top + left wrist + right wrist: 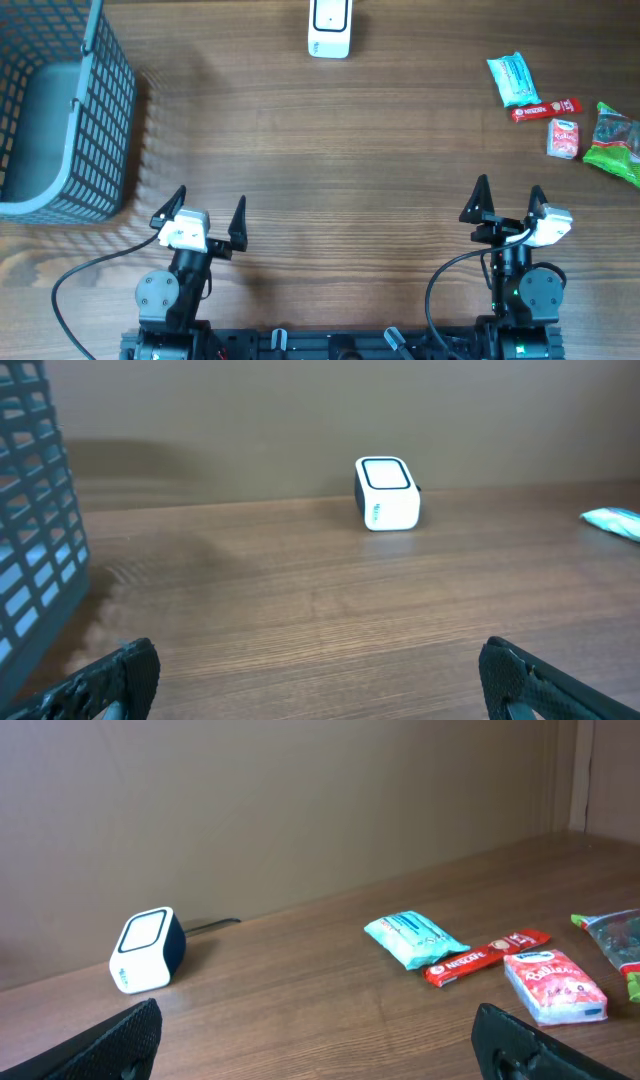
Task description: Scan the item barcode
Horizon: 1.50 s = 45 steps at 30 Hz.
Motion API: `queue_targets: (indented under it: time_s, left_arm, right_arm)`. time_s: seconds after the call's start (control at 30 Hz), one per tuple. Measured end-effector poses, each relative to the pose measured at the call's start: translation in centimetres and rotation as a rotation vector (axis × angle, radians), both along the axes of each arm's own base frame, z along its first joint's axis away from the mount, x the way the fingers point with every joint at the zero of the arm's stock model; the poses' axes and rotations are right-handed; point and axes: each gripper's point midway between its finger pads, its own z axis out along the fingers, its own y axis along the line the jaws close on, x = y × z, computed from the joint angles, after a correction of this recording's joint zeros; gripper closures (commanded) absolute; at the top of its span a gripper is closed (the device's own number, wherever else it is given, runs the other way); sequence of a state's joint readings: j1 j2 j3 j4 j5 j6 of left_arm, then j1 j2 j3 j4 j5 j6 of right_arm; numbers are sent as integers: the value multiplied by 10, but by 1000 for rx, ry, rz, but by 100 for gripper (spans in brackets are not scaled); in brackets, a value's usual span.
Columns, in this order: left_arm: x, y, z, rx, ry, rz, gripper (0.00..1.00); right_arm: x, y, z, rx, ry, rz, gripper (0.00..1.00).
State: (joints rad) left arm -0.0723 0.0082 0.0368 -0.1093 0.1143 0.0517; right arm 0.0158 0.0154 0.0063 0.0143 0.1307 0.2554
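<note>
Wood-grain table (pixel 330 150), matte brown.
Items, far right, clustered: glossy teal packet (pixel 514 79); red stick (pixel 546 108) marked NESCAFÉ; white-red pack (pixel 563 138); green bag (pixel 615 143).
Scanner (pixel 329 28): white rounded box, far centre.
Basket (pixel 100 110): grey mesh, left.
My left gripper (pixel 210 197) and right gripper (pixel 510 187): spread wide, empty.

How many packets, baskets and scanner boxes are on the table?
Packets: 4 (teal packet, red stick, white-and-red pack, green bag)
Basket: 1
Scanner: 1
Total: 6
</note>
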Motion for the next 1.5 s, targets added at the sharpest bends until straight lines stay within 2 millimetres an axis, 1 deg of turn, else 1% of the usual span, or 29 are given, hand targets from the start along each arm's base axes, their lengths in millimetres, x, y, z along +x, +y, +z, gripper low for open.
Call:
queue_targets:
  time_s: [0.1, 0.2, 0.5, 0.9, 1.5]
  left_arm:
    - [1, 2, 2, 2, -20, 12, 0]
    - [2, 2, -2, 4, -13, 14, 0]
    - [2, 2, -2, 8, -14, 17, 0]
    - [3, 8, -2, -1, -12, 53, 0]
    - [3, 8, -2, -1, -12, 53, 0]
  right_arm:
    - [0, 0, 0, 0, 0, 0, 0]
    - [0, 0, 0, 0, 0, 0, 0]
    - [0, 0, 0, 0, 0, 0, 0]
    - [0, 0, 0, 0, 0, 0, 0]
    - [0, 0, 0, 0, 1, 0, 0]
